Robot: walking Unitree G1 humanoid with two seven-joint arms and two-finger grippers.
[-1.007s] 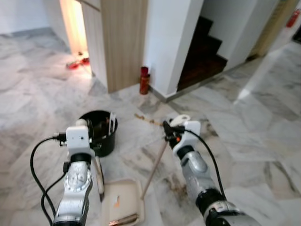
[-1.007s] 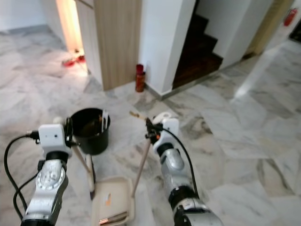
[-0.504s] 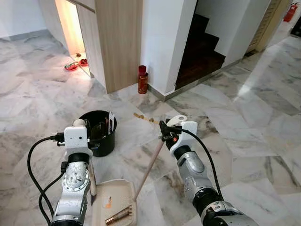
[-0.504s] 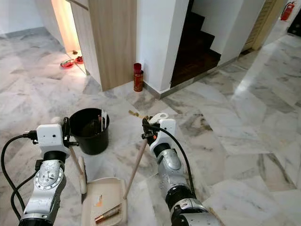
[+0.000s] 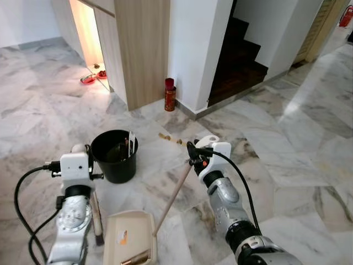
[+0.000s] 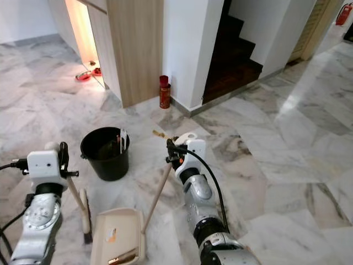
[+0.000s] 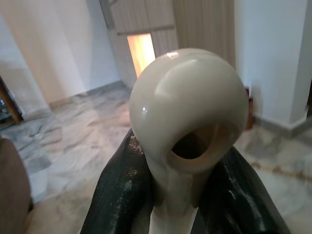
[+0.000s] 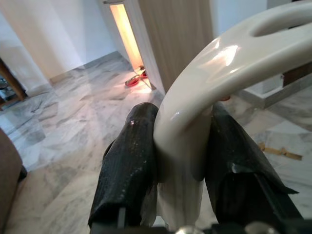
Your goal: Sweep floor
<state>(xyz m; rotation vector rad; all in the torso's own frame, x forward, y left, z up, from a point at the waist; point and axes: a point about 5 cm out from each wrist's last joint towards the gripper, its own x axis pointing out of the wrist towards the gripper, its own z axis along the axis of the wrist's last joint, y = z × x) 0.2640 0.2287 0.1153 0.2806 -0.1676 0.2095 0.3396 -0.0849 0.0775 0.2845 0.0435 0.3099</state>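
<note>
My left gripper [image 5: 89, 160] is shut on the cream ring-shaped top of a broom handle [image 7: 187, 112]. The broom's stick runs down to its brush [image 5: 99, 238] on the marble floor, just left of the dustpan. My right gripper [image 5: 193, 155] is shut on the cream looped grip [image 8: 195, 97] of the dustpan's long wooden handle [image 5: 172, 199]. The beige dustpan [image 5: 130, 232] lies flat on the floor between my arms, with an orange scrap and a brown stick-like piece inside. Small brown crumbs [image 5: 170, 138] lie on the floor beyond my right gripper.
A black bucket [image 5: 114, 155] with items inside stands just ahead of my left arm. A red can [image 5: 170, 94] stands against the white wall corner. A dark stairway [image 5: 240, 55] opens at the back right, and red things [image 5: 88, 79] lie in a lit doorway.
The camera has shifted a little. My left arm has swung to the left, drawing the broom's brush away from the dustpan's edge. The right gripper and dustpan have shifted a little too.
</note>
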